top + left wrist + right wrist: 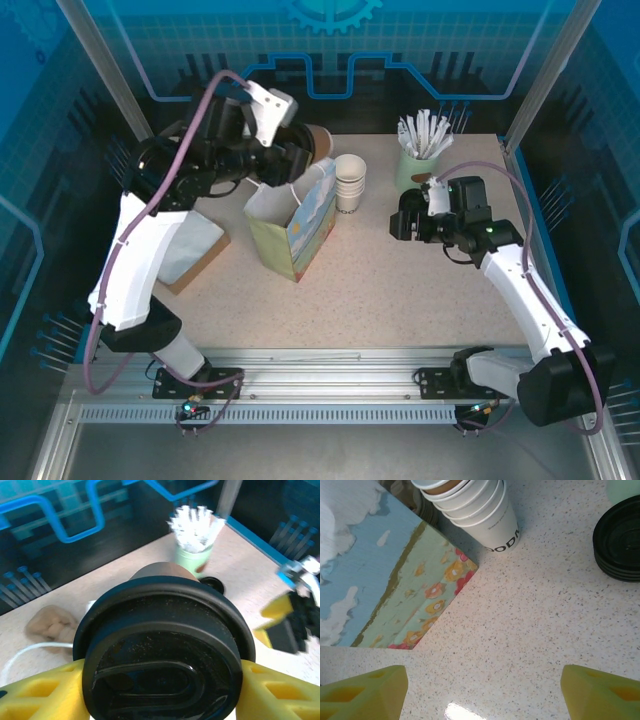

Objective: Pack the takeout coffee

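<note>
1 speckled surface [400, 290] carries a flowered bag [290, 225], standing open near the middle. Left tool [300, 155], in the air at 12 o'clock of the bag, is clamped on the coffee [320, 142], with yellow fingers [45, 690] on either side of its black-lidded top. Right tool [405, 222] hovers at 3 o'clock of the bag, jaws spread, holding nothing. White cups [350, 180] stand stacked at 1 o'clock, just beside the bag. Black lids [620, 540] lie at 3 o'clock of the cups.
</note>
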Robot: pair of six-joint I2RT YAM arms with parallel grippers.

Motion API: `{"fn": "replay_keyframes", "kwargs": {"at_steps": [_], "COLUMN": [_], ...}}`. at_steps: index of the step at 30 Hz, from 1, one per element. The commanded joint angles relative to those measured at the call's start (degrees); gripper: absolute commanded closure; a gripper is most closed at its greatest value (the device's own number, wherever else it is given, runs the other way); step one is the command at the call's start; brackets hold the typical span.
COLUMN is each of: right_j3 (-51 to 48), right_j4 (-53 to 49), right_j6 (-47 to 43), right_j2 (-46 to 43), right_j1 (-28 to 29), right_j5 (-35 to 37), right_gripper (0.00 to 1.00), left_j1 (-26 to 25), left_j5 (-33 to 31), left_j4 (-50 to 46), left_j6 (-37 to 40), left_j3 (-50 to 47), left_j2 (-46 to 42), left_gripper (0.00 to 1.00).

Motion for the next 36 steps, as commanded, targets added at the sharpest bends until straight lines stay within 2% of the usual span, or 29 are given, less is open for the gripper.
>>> {"fn": "replay_keyframes", "kwargs": {"at_steps": [1, 6, 14, 18, 36], "right_j3": [0.9, 0.3, -0.3, -0.7, -1.3], "right_j4": [0.4, 1.7, 3.0, 3.3, 4.5], "right_j6": [0.6, 0.7, 0.4, 0.1, -0.7], "right_j2": [0.3, 1.5, 3.2, 3.4, 4.6], "right_j1": [0.8, 1.3, 2.2, 2.4, 2.5], "right_j5": [0.6, 0.0, -0.7, -0.7, -1.9], "right_gripper": [0.19, 0.18, 0.18, 0.18, 0.18], "left_j1": [4.9, 8.6, 9.1, 9.3, 9.8], "left_j5": [0.0, 0.2, 0.4, -0.7, 3.3], "left_j4": [-1.7, -8.5, -15.4, -16.9, -18.6], "left_j6": [-2.9, -3.1, -3.9, -4.0, -5.1], "left_j3": [1.0, 1.0, 0.6, -1.4, -5.8], "left_j2": [-0.3, 2.2, 4.8, 5.6, 11.6], "left_gripper": [0.51, 0.51, 0.54, 0.54, 0.59]}}
